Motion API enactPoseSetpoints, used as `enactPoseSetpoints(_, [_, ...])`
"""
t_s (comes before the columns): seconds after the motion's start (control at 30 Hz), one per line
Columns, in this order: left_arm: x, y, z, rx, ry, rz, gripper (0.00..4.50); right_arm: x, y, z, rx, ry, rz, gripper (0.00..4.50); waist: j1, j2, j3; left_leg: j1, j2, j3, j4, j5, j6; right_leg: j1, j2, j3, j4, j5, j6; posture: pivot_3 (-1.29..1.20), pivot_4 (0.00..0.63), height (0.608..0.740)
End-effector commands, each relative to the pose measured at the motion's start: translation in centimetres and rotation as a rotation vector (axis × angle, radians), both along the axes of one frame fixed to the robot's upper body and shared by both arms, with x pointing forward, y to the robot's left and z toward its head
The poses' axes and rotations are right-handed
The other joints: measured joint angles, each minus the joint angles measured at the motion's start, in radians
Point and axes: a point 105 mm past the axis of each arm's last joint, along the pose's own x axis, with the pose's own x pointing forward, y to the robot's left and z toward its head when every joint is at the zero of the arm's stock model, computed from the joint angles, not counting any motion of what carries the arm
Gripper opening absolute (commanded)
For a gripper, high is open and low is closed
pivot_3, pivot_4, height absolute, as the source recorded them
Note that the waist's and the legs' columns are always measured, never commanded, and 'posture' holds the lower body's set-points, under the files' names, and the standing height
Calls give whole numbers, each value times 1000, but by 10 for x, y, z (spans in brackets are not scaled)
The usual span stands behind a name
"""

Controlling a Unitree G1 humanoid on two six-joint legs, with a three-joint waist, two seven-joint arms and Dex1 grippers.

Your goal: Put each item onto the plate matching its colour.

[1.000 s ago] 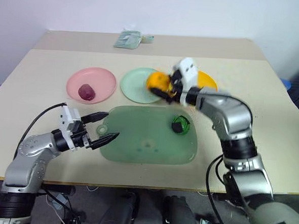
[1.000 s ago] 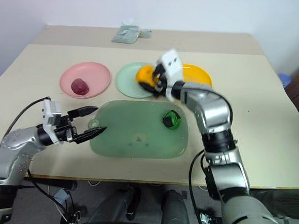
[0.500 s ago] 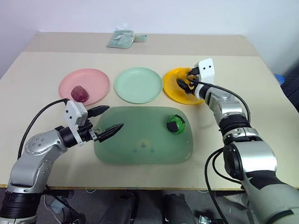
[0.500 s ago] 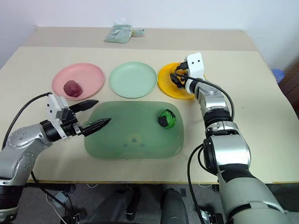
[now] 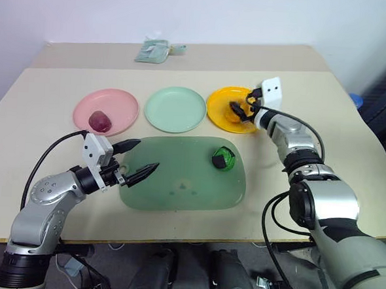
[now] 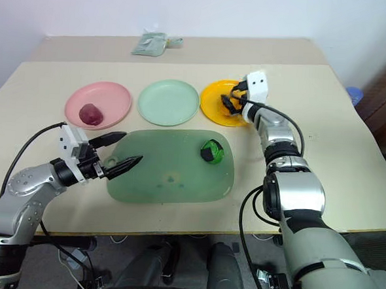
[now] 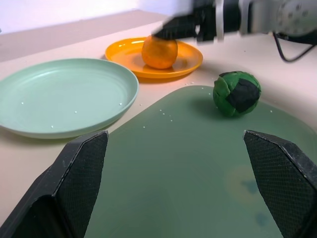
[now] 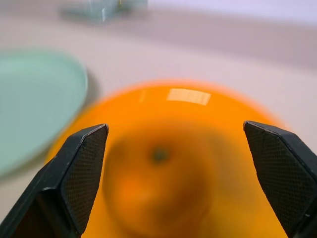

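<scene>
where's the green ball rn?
The green ball sits on the translucent green tray, near its far right corner in the head views. It lies just in front of the yellow-orange plate, apart from both grippers.

— How many plates do we count on the table?

— We count three: a pink plate (image 5: 106, 110), a mint green plate (image 5: 175, 109) and a yellow-orange plate (image 5: 223, 102).

— And the round items?

— Three again: one purple-red item (image 5: 100, 120), one orange item (image 7: 159, 51) and one green item with black patches (image 5: 222, 158).

— Do we see any trays?

— One, the large translucent green tray (image 5: 177, 183).

— Anything else to tally?

— One pale green packet (image 5: 154, 50) at the far edge of the table, and we count two grippers, the left gripper (image 5: 138, 158) and the right gripper (image 5: 239, 112), each with two black fingers.
</scene>
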Motion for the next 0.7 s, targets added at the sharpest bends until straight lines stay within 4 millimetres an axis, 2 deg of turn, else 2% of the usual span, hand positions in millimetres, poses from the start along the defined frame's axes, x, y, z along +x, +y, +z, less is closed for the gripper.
enactPoseSetpoints(0.03, [2, -9, 4, 8, -30, -49, 4500, -19, -7, 37, 40, -143, 93, 4448, 5, 0, 0, 0, 0, 0, 0, 0, 0, 0, 0, 0, 0, 0, 0, 0, 150, 740])
enactPoseSetpoints(0.13, [4, -13, 2, 11, -23, -90, 4500, -55, -8, 42, 45, -152, 184, 4448, 24, 0, 0, 0, 0, -1, -1, -1, 1, -1, 1, 1, 0, 0, 0, 0, 150, 740])
enactPoseSetpoints(0.23, [4, -14, -1, 21, -23, -135, 4500, -89, -4, 35, 26, -104, 246, 4448, 32, 1, 0, -1, 0, 0, -1, -1, 2, -2, 0, 2, 0, 0, 0, 0, 150, 740])
enactPoseSetpoints(0.3, [-4, -12, 2, 0, -27, -226, 4500, -112, 0, 24, -4, -54, 292, 4448, 30, 1, 0, -1, 0, 1, 0, -1, 2, -3, 1, 5, 0, 0, 0, 0, 150, 740])
enactPoseSetpoints(0.4, [-18, -2, -4, 52, 6, -357, 4500, -141, 9, 6, -6, 34, 344, 4448, 26, 1, 0, 0, 2, 1, 0, -1, 2, -3, 3, 7, 0, 0, 0, 0, 150, 740])
enactPoseSetpoints(0.53, [-23, 7, -8, 104, 25, -434, 4500, -157, 19, -15, -13, 126, 380, 4448, 29, 1, 0, 0, 2, 2, 0, -1, 2, -4, 4, 8, 0, -2, -4, 0, 150, 740])
enactPoseSetpoints(0.7, [-21, 4, -6, 101, 13, -459, 4500, -154, 29, -41, -33, 191, 376, 4448, 33, 1, 0, 0, 2, 2, 0, -1, 2, -3, 3, 8, -2, -2, -4, 0, 150, 740])
